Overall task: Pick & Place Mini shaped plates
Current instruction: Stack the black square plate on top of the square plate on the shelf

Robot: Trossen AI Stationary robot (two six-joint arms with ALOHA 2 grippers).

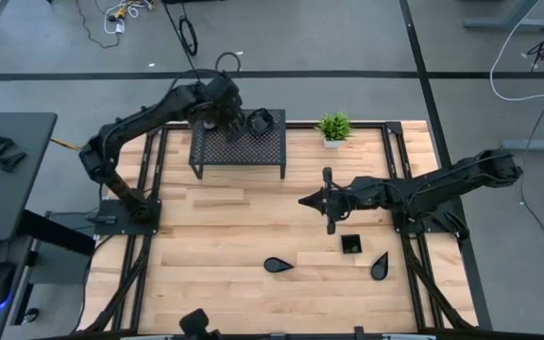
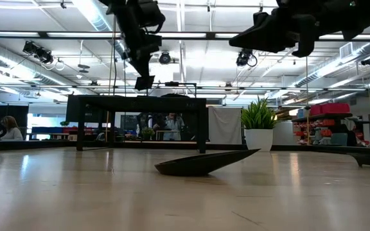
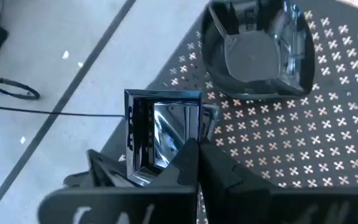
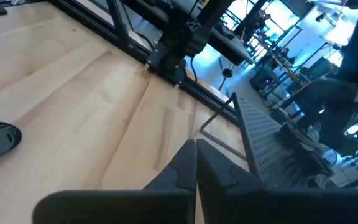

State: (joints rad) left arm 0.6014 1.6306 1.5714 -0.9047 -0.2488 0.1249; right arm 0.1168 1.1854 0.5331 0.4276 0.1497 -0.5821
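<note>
My left gripper (image 1: 230, 119) is over the far left part of the black mesh rack (image 1: 239, 151), shut on a square glossy black mini plate (image 3: 163, 134). A second, rounded-square plate (image 3: 257, 53) rests flat on the rack top beside it. On the wooden table lie two teardrop plates (image 1: 277, 265) (image 1: 380, 267) and a small square plate (image 1: 350, 245). My right gripper (image 1: 305, 200) hovers shut and empty above the table's middle, pointing toward the left edge. The low view shows one teardrop plate (image 2: 204, 162) flat on the wood. My left gripper holds the square plate by a side wall. One finger (image 3: 101, 171) is outside a side wall and the other (image 3: 188, 162) lies over the hollow. The fingers come from above, slanting down. The plate is tilted, just above the rack's corner (image 2: 144, 82).
A small green potted plant (image 1: 333, 127) stands at the far edge, right of the rack. Black frame rails (image 1: 399, 161) run along both sides of the table. Bare wood lies between the rack and the plates near the front edge. People show in the room beyond.
</note>
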